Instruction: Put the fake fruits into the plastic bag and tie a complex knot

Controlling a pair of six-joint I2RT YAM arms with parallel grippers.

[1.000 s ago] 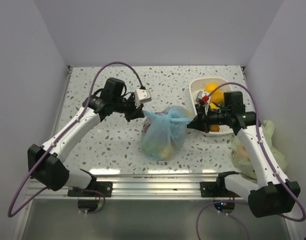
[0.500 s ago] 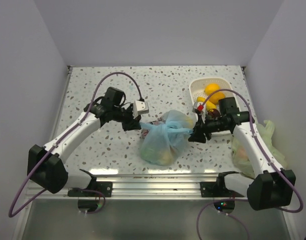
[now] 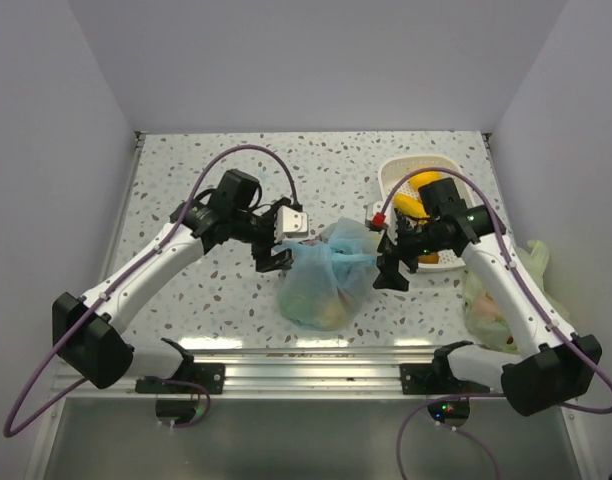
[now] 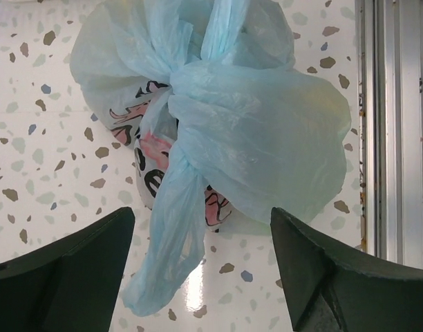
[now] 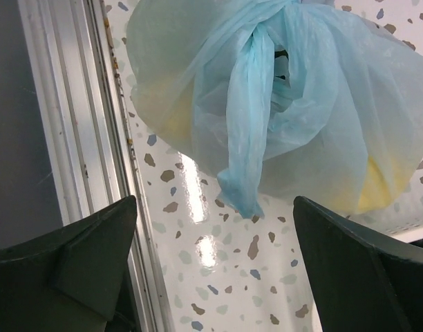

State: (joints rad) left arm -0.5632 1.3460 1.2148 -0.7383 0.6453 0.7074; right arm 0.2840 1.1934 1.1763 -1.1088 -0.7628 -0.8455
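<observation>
your left gripper [image 3: 272,258] hangs just beside the left flank of the thin translucent light-blue plastic bag [image 3: 321,285]. its two dark fingers [image 4: 73,270] are spread wide with nothing pinched. in the left wrist view one loose end [image 4: 166,235] of the handles droops down toward the gap between them.

your right gripper [image 3: 388,272] sits just off the bag's right side, jaws likewise parted and empty. a second loose strip [image 5: 249,124] dangles ahead of its gap.

the bag rests on the speckled terrazzo table [image 3: 206,300], near the front middle and close to the metal rail [image 3: 316,355]. the bunched light-blue knot [image 4: 180,79] sits on top of it, pulled into a small lump. pale yellow fake fruits [image 5: 381,197] show through the film, though their shapes are too blurred to name.

behind the right gripper a white perforated plastic basket [image 3: 391,175] holds yellow and orange pieces [image 3: 416,207], partly hidden by the arm. a crumpled pale green bag [image 3: 481,305] lies at the table's right edge.
</observation>
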